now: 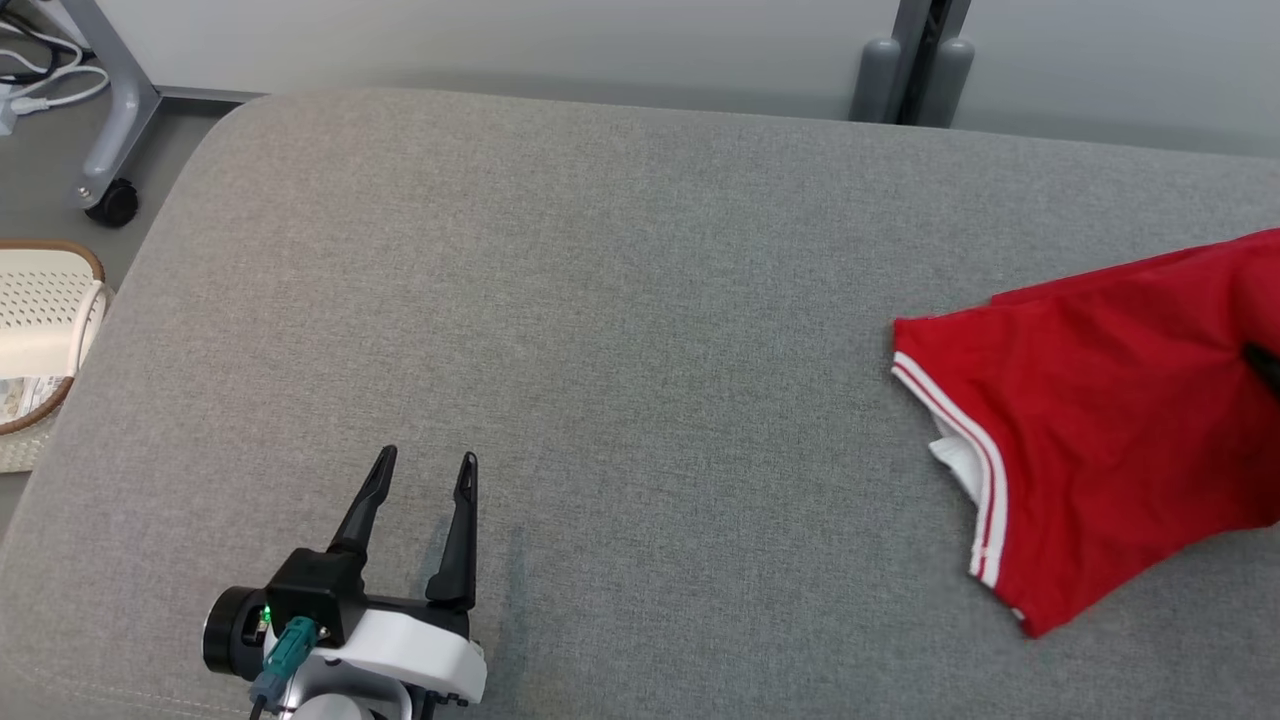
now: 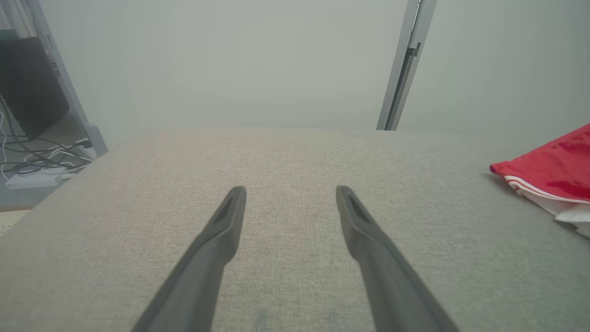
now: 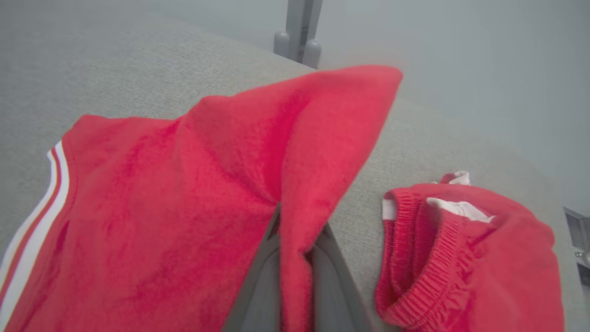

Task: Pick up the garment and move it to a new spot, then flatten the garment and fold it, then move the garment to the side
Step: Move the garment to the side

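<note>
Left gripper hovers, fingers spread wide, at the near-left corner of the grey padded surface. At its right edge, right gripper pinches a raised fold of the red shorts; its wrist view reveals another red garment's elastic waistband.

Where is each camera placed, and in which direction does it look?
Head view: on the robot's head, looking forward and down on the grey upholstered surface; the open left end effector shows lower left.
Left wrist view: on the left wrist, looking along its own spread fingers across the surface toward a pale wall.
Right wrist view: on the right wrist, looking along the right end effector, shut on a fold of the red shorts.
Shared: all three show the shorts and the surface.
</note>
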Robot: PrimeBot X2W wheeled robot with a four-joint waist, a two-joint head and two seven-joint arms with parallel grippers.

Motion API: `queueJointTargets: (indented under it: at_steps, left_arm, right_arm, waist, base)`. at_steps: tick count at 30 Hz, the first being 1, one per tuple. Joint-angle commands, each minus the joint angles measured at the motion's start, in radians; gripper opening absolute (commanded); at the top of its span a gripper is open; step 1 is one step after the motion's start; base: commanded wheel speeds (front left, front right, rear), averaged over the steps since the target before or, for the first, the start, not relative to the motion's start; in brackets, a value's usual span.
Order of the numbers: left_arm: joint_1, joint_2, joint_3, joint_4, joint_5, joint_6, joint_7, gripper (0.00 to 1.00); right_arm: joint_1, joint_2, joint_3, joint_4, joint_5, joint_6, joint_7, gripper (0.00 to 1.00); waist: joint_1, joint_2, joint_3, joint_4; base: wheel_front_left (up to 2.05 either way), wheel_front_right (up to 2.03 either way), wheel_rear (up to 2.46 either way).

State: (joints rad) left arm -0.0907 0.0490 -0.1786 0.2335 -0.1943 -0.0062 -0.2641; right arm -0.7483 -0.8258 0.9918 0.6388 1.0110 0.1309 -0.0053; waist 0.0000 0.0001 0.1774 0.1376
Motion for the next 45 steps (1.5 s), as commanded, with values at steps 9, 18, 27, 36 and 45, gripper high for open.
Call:
queueJointTargets:
  at_steps: [9,18,27,36,45]
  left_arm:
    - [-0.027,0.004,0.005,-0.004,0.001,0.0,-0.001,1.0]
    - [-0.049,0.004,0.008,-0.005,0.008,-0.006,-0.001,1.0]
    - [-0.07,0.004,0.007,-0.008,0.014,-0.012,-0.001,1.0]
    - [-0.09,0.004,0.014,-0.006,0.029,-0.022,-0.001,1.0]
    - [-0.108,0.004,0.011,-0.005,0.036,-0.027,-0.001,1.0]
  right_arm:
    - [-0.073,-0.14,0.002,0.052,-0.028,0.0,0.068,0.0]
    - [-0.147,-0.205,-0.037,0.189,-0.154,0.0,0.096,0.0]
    - [-0.195,-0.156,-0.114,0.345,-0.263,0.0,0.082,0.0]
    - [-0.246,-0.12,-0.152,0.486,-0.397,0.0,0.034,0.0]
    - [-0.291,-0.073,-0.182,0.586,-0.476,0.0,0.0,0.87]
  waist:
    - [0.0,-0.0001,0.043,-0.005]
    - [0.0,-0.0001,0.095,-0.028]
    - [0.0,-0.0001,0.15,-0.043]
    - [0.0,-0.0001,0.214,-0.043]
    - [0.0,-0.0001,0.256,-0.036]
  base:
    - [0.0,0.0,0.0]
    - [0.0,0.0,0.0]
    - [0.0,0.0,0.0]
    - [0.0,0.0,0.0]
    - [0.0,0.0,0.0]
